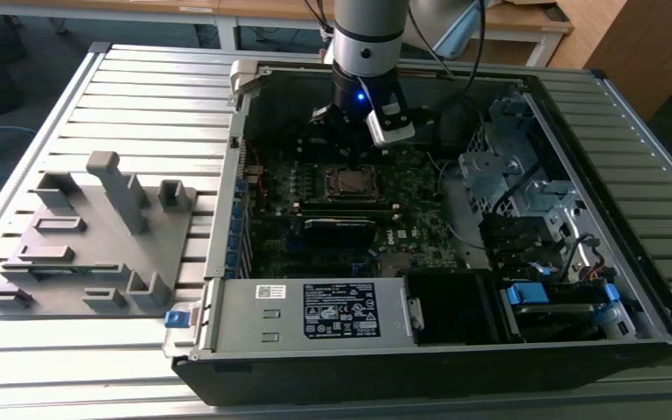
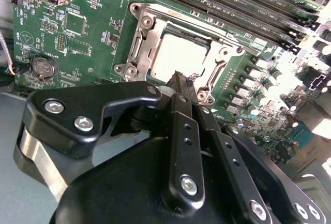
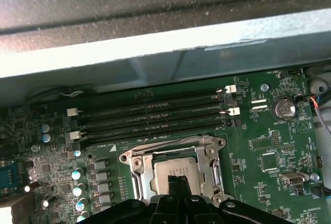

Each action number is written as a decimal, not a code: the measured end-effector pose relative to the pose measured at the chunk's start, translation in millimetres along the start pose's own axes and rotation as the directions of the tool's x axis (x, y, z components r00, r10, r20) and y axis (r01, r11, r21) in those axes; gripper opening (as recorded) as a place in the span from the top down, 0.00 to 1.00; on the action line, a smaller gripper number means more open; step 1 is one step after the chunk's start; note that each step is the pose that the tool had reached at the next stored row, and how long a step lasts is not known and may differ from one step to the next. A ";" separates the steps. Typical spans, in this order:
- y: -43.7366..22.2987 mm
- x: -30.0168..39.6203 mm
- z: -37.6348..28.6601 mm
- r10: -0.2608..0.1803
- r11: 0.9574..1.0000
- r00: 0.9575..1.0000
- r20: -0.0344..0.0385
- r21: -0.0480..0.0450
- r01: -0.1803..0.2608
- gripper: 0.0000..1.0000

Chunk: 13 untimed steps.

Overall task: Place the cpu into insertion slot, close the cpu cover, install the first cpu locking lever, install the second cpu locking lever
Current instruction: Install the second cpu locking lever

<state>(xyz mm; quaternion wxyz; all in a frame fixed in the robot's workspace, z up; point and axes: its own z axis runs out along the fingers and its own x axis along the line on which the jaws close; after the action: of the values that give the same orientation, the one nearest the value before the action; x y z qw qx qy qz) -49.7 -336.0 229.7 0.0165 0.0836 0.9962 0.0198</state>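
The cpu [image 2: 178, 58] [image 3: 168, 172], a flat silvery square, lies in the insertion slot [image 1: 352, 182] on the green motherboard inside the open computer case. The cpu cover [image 2: 140, 40] [image 3: 135, 164], a silvery frame with a window, lies flat around the chip. My gripper [image 1: 353, 161] [image 2: 181, 79] [image 3: 179, 183] hangs just over one edge of the socket. Its black fingers are shut into a narrow tip, and I see nothing held between them. The gripper body hides that edge of the socket in both wrist views.
Long black memory slots [image 3: 150, 118] [image 2: 232, 1] run beside the socket, close to the case wall [image 3: 155, 53]. A coin battery [image 2: 43, 67] sits on the board. A drive cage [image 1: 511, 166] and power supply [image 1: 312, 311] crowd the case. A grey fixture [image 1: 91, 236] lies outside, on the exterior view's left.
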 end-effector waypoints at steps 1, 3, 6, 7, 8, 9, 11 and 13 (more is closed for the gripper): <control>0.0 0.0 -0.3 0.000 1.000 1.000 0.000 0.000 0.000 0.89; 0.0 0.0 -0.8 0.000 1.000 1.000 0.000 0.000 0.000 0.89; 0.0 0.0 -1.7 0.000 1.000 1.000 0.000 0.000 0.000 0.89; 0.1 0.0 -1.9 0.000 1.000 1.000 0.000 0.000 0.000 0.89; 0.1 -0.1 -2.0 0.000 1.000 1.000 0.000 0.000 0.000 0.89; 0.1 -0.1 -2.1 0.000 1.000 1.000 0.000 0.000 0.000 0.89; 0.1 -0.1 -2.8 0.000 1.000 1.000 0.000 0.000 0.000 0.89; 0.1 -0.1 -3.3 0.000 1.000 1.000 0.000 0.000 0.000 0.89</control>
<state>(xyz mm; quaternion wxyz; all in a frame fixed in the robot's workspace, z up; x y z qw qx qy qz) -49.7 -336.0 233.0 0.0166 0.0837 0.9962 0.0198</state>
